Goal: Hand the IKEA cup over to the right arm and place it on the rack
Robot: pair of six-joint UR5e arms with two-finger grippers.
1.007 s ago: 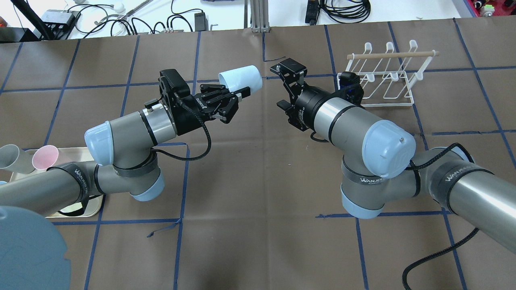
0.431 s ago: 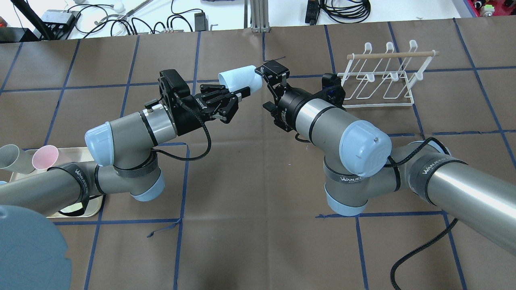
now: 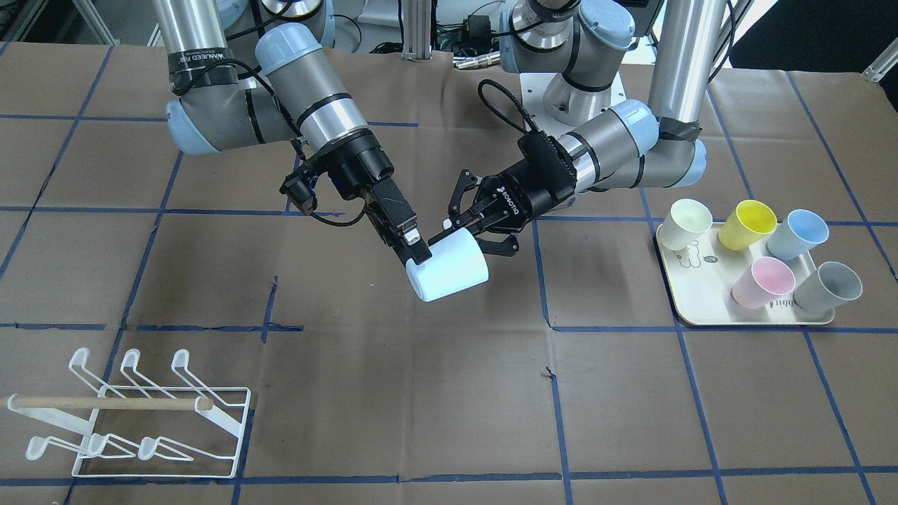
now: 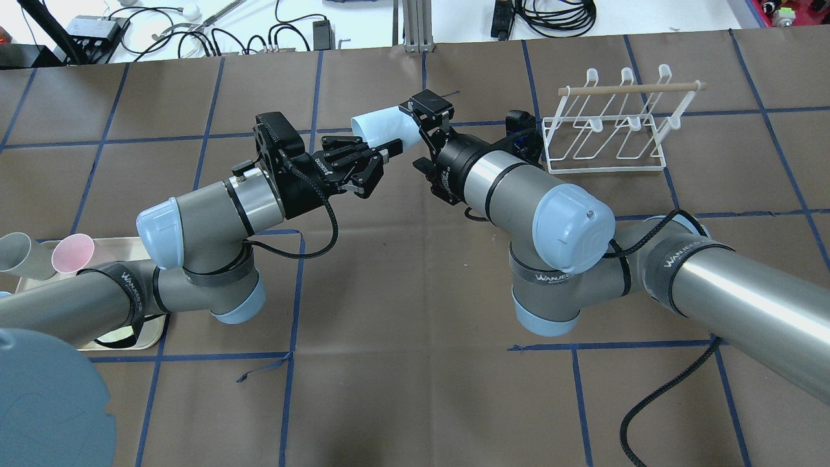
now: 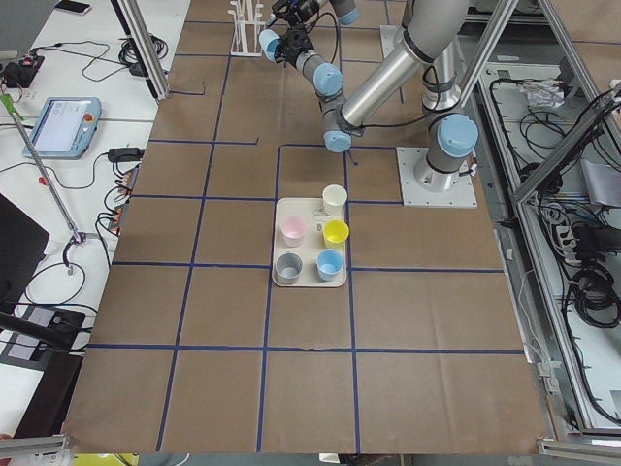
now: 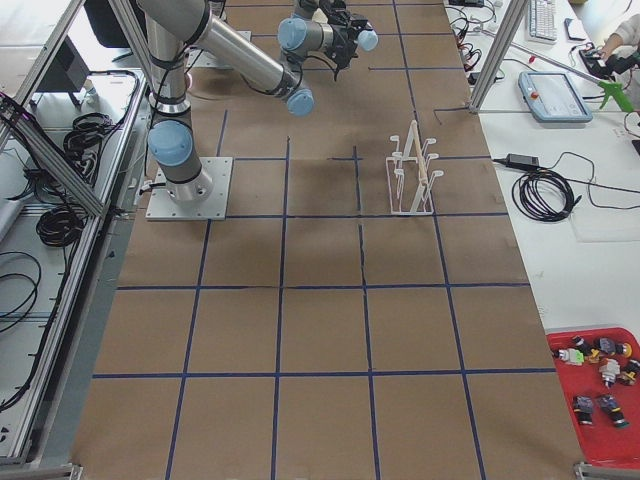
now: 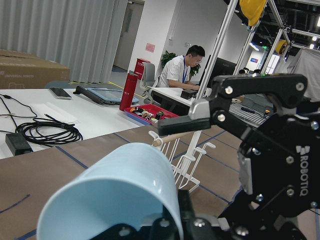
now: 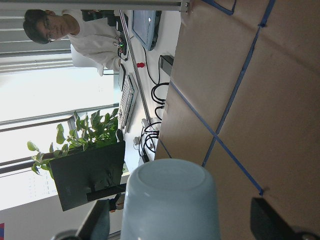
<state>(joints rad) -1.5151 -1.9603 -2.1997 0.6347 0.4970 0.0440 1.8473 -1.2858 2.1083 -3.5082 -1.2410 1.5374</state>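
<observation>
In the front view the left gripper (image 3: 471, 237) is clamped on the pale blue cup (image 3: 452, 272). The cup lies sideways in the air, well apart from the rack (image 3: 161, 421). The right gripper (image 3: 419, 254) reaches the cup's other end, and only one finger shows there. From overhead, this gripper hides the cup's base. In both side views the grippers are too small to judge. The left wrist view shows its own fingers closed on the cup's wall. In the right wrist view the fingers (image 8: 270, 220) stand apart, either side of the base, not touching it.
</observation>
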